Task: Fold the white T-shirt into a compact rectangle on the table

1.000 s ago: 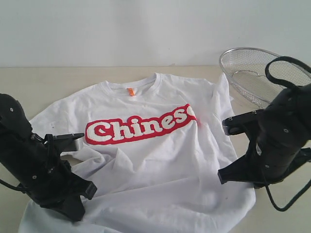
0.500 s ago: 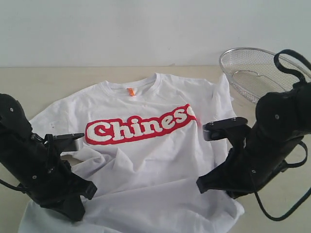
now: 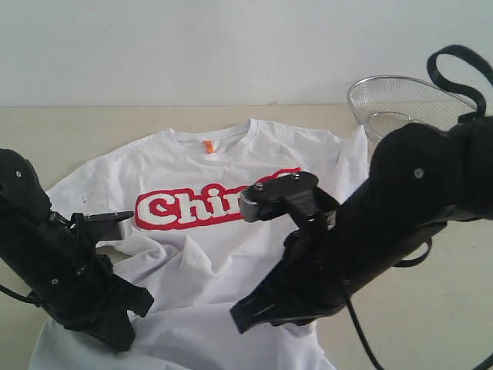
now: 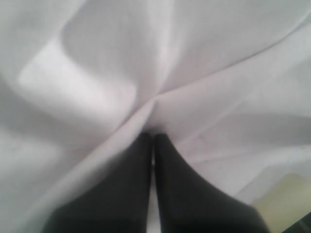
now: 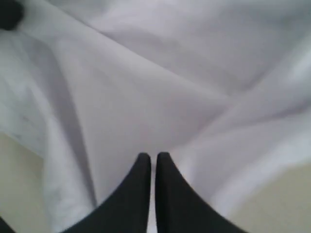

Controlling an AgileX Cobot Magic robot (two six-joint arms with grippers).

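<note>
Now both grippers pinch the white T-shirt [image 3: 214, 260] lying on the table [image 3: 69, 132]
The left gripper [image 4: 153, 138] has its jaws together on a gathered fold of cloth at the shirt's lower left; the right gripper [image 5: 153, 158] is likewise clamped on white fabric, its arm across the middle, hiding the end of the red lettering [image 3: 192, 206]. The shirt lies chest-up and rumpled, orange neck tag [image 3: 207, 146] at the far side, wire-mesh basket [image 3: 393, 96] beyond its right sleeve

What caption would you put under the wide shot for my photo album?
Left gripper and right gripper pinch the white T-shirt on the table, the right arm stretched across its red lettering.
</note>
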